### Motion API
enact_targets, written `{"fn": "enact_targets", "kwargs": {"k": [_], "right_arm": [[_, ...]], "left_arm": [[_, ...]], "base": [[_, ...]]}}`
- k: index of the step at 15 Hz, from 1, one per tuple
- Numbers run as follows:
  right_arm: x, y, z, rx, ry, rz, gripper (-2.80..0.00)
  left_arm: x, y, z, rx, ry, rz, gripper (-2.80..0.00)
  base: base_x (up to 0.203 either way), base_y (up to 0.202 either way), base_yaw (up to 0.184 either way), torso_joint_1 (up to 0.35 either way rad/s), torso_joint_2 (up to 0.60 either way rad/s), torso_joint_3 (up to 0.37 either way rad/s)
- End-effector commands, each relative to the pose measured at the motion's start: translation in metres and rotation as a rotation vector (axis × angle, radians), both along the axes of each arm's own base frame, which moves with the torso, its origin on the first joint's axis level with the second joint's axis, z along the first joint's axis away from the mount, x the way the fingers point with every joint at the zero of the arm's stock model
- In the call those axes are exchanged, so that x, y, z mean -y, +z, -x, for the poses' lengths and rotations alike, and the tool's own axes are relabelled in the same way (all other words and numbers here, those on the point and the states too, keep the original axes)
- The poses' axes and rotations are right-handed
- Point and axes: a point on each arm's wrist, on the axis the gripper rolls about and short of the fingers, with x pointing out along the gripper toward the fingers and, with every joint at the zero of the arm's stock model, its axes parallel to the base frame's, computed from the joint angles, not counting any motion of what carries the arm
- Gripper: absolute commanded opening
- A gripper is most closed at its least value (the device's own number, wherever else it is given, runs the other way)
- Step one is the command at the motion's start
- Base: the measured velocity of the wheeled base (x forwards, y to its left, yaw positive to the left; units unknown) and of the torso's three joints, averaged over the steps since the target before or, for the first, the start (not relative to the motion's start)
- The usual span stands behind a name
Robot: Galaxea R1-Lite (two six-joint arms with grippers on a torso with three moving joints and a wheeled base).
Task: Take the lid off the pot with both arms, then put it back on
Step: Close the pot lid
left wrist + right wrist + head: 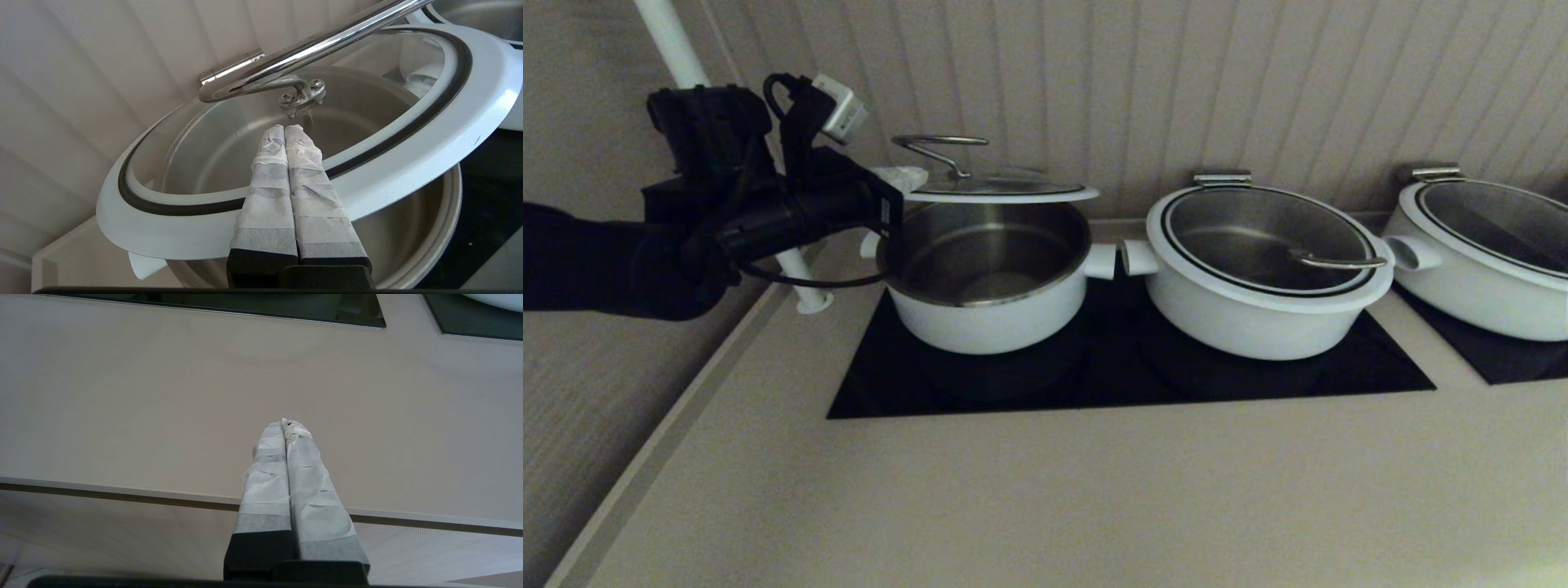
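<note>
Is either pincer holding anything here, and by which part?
No. The left pincer lies shut across the rim of the raised lid, no grip visible; the right pincer is shut on nothing above the counter.

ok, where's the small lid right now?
In the head view the lid is raised above the pot, at the left end of the black cooktop, with the left gripper at its left edge.

The lid (1001, 189) hangs above the pot (988, 278), left of two wider pots (1262, 273).
</note>
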Motion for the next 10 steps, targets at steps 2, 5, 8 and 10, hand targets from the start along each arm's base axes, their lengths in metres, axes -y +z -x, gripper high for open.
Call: {"fn": "enact_targets", "kwargs": {"k": [2, 5, 8, 10], "right_arm": [[0.000, 0.000, 0.000, -0.001, 0.001, 0.001, -2.80], [0.000, 0.000, 0.000, -0.002, 0.001, 0.001, -2.80], [0.000, 0.000, 0.000, -0.002, 0.001, 0.001, -2.80], [0.000, 0.000, 0.000, -0.002, 0.001, 0.001, -2.80]], "left_arm": [[0.000, -0.006, 0.002, 0.038, -0.001, 0.007, -2.80], [-0.001, -0.017, 0.005, 0.015, 0.000, 0.003, -2.80], [-0.001, -0.019, 0.005, 0.008, 0.001, 0.002, -2.80], [-0.001, -0.024, 0.006, -0.009, 0.002, -0.002, -2.80]], "base": [[0.000, 0.000, 0.000, 0.000, 0.00, 0.000], [0.000, 0.000, 0.000, 0.000, 0.00, 0.000], [0.000, 0.000, 0.000, 0.000, 0.00, 0.000], [0.000, 0.000, 0.000, 0.000, 0.00, 0.000]]}}
